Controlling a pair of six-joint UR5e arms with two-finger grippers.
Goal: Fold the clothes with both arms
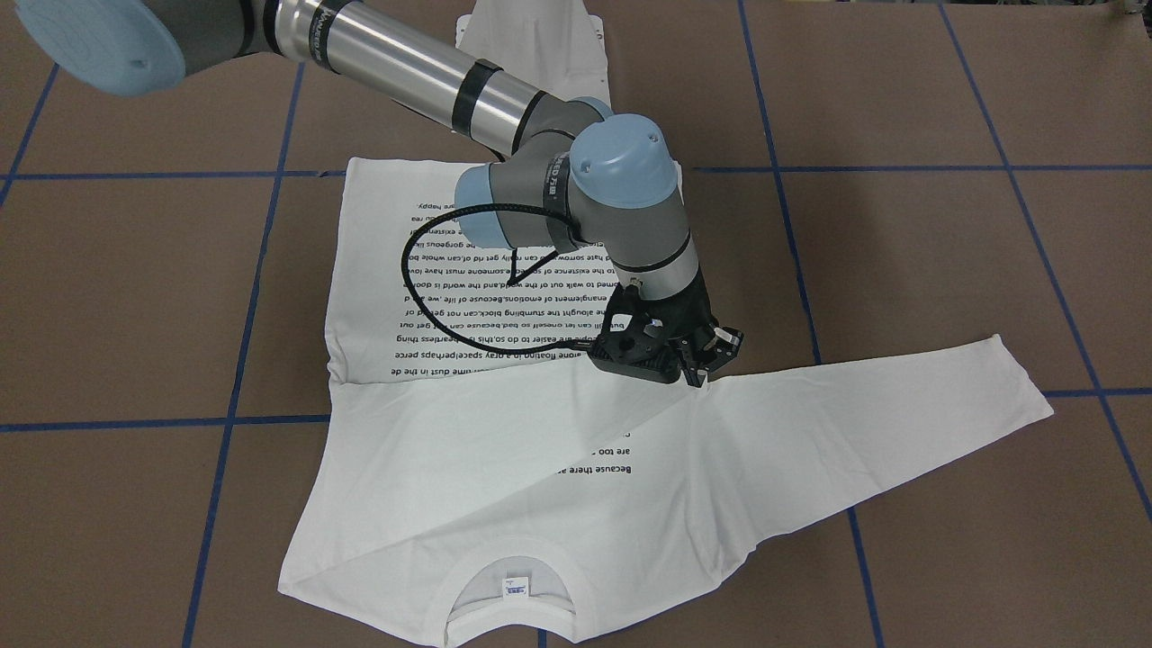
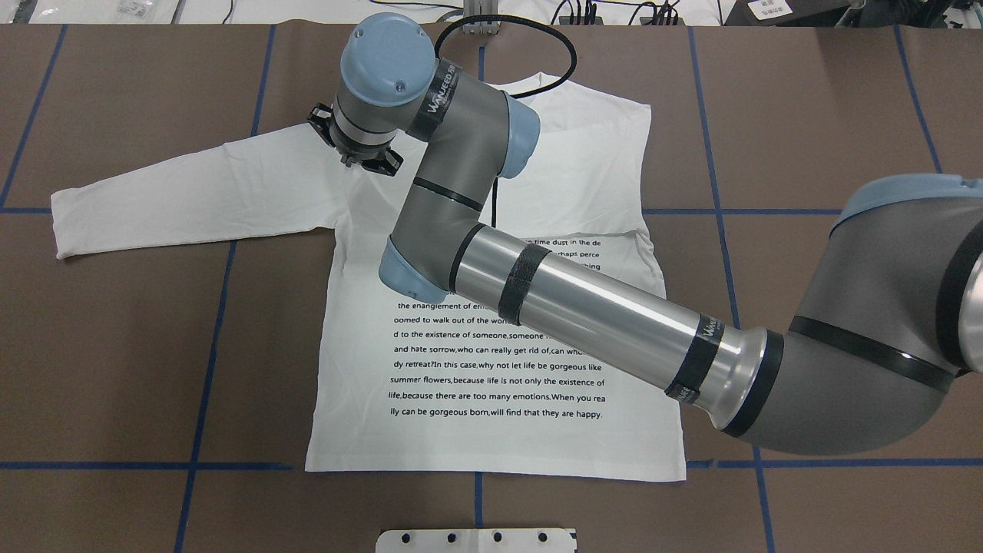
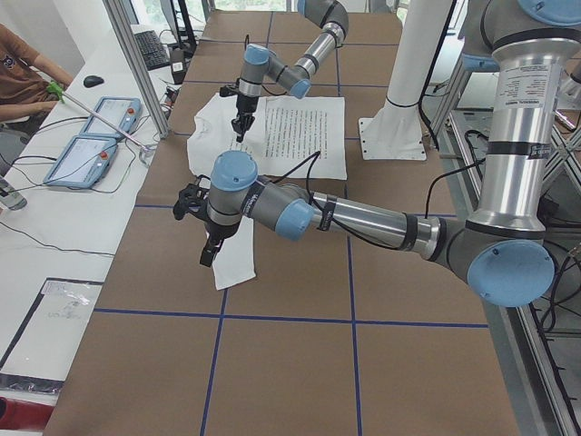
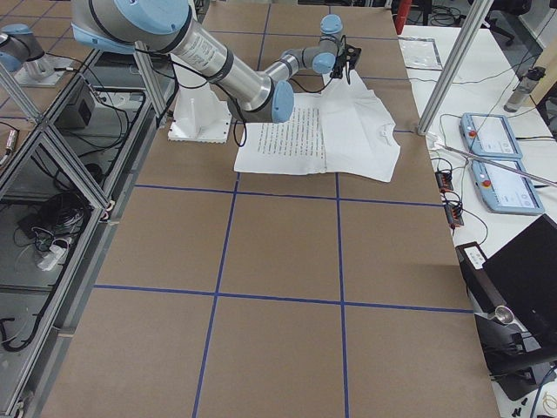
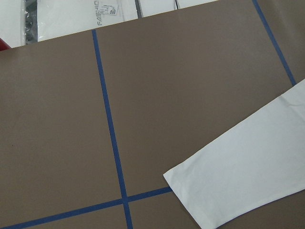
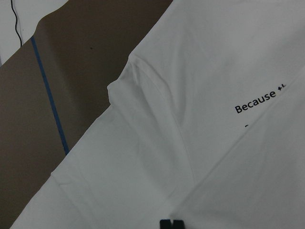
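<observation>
Status: we log the white long-sleeved T-shirt [image 2: 353, 430] flat on the brown table [image 2: 115, 346], at centre of the overhead view, with the hem toward the bottom edge. The printed text block [image 2: 491, 361] faces up over the lower half of the shirt. Its upper lines are covered by a folded-over layer of the same shirt. One sleeve [image 2: 177, 200] lies straight out toward the left edge of that view. In the front-facing view the ribbed collar [image 1: 459, 585] and neck label [image 1: 514, 587] sit at bottom centre.

R arm [image 2: 584, 307] enters from the right edge of the overhead view and crosses above the text to the upper left of the shirt. R gripper [image 1: 697, 378] points down where the spread sleeve meets the body. Its fingers are narrow, tips together on the cloth. Creases run to the tips, so we read it as pinching the fabric.

L arm [image 3: 363, 218] shows only in the left-side view, reaching from the right edge to left of centre. L gripper [image 3: 207, 250] hangs near the cuff [image 3: 232, 271]. Opening of the L fingers: we cannot tell. The L wrist cam has the cuff at lower right beside blue tape lines [image 5: 107, 119].
</observation>
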